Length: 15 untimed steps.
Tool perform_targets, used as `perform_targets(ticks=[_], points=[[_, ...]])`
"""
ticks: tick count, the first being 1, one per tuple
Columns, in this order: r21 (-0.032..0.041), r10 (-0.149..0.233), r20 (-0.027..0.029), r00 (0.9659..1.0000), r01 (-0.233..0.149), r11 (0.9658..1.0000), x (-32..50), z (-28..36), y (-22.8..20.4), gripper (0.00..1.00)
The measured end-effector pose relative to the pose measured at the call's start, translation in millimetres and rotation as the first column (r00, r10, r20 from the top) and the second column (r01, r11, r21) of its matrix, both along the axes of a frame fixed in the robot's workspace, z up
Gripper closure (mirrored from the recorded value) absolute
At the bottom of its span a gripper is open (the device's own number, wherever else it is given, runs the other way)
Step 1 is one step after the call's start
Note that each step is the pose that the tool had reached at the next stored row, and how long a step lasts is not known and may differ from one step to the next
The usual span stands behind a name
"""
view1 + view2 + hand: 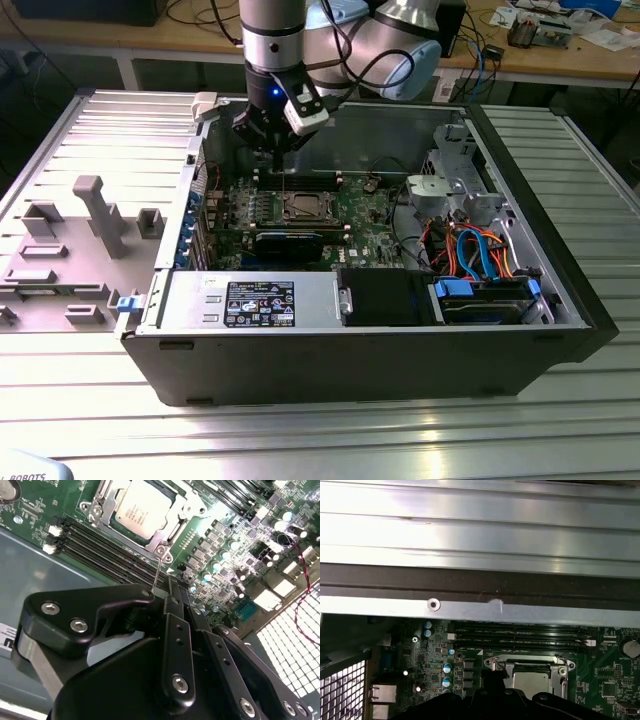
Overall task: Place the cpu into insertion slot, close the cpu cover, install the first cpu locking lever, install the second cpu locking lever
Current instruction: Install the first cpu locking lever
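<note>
End effector (175, 594) clenched, fingertips together, hanging over the board (45, 505) near the slot (303, 207). Cpu (142, 510) sits flat in the slot, cover (175, 527) down around it. Thin lever (157, 572) runs from the slot corner to the fingertips; can't tell if it's pinched or only touched. Risks: lever slips off the tips and flips away, or gets pulled sideways and misses its hook, leaving the cover unlocked; low tips could scrape board parts. Count: one cpu, one cover, one lever seen, more than four memory slots (100, 550), one case (350, 365).
</note>
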<state>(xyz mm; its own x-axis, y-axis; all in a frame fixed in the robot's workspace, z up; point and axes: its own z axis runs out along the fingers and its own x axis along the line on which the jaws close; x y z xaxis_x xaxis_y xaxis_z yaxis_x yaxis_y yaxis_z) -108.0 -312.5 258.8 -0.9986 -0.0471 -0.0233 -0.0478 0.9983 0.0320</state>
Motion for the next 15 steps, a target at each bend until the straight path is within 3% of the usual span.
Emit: perform_targets(ticks=[4,10,12,15], points=[[-0.0001,0.0,0.0011,1.0,0.0,1.0,7.5,-1.8,0.0,0.89],[-0.0001,0.0,0.0044,1.0,0.0,1.0,11.1,-5.9,0.0,0.89],[0.0073,0.0,0.0045,1.0,0.0,1.0,11.9,-7.3,-0.2,0.89],[0.0076,0.0,0.0048,1.0,0.0,1.0,13.6,-9.9,-0.2,0.89]])
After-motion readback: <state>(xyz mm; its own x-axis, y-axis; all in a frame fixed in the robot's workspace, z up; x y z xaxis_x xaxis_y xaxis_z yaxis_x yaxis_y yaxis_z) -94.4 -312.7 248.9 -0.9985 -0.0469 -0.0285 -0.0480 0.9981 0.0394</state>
